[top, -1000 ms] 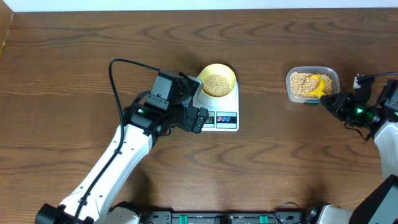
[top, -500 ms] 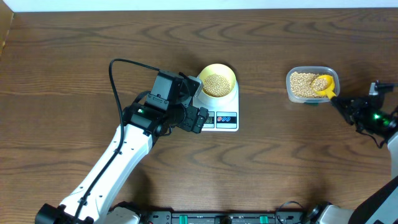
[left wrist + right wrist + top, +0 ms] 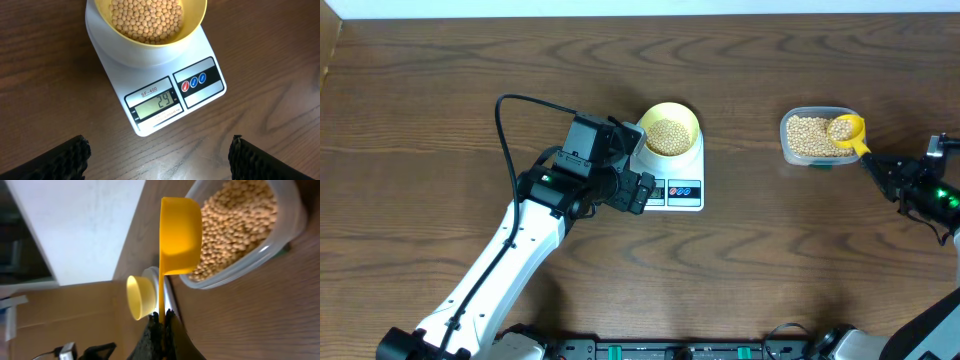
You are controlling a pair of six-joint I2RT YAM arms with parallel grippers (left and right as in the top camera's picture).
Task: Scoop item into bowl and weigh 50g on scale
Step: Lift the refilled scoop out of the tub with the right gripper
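The pale yellow-green bowl (image 3: 670, 130) holds beige beans (image 3: 145, 17) and sits on the white scale (image 3: 686, 196), whose display reads 29 in the left wrist view. My left gripper (image 3: 634, 162) hangs open at the scale's left front, nothing between its fingers (image 3: 65, 160). My right gripper (image 3: 876, 166) is shut on the handle of a yellow scoop (image 3: 847, 129). The scoop's cup carries beans and hovers over the right end of the clear tub (image 3: 822, 112). In the right wrist view the scoop (image 3: 180, 235) shows its underside, with the bowl (image 3: 140, 297) far behind it.
The tub of loose beans (image 3: 240, 225) stands at the right of the wooden table (image 3: 440, 90). A black cable (image 3: 510, 110) loops up from the left arm. A white wall edge runs along the table's far side.
My right gripper has drawn back to the right, bringing the scoop from the tub's middle up to its right end with beans in it. The left arm and the bowl have not moved.
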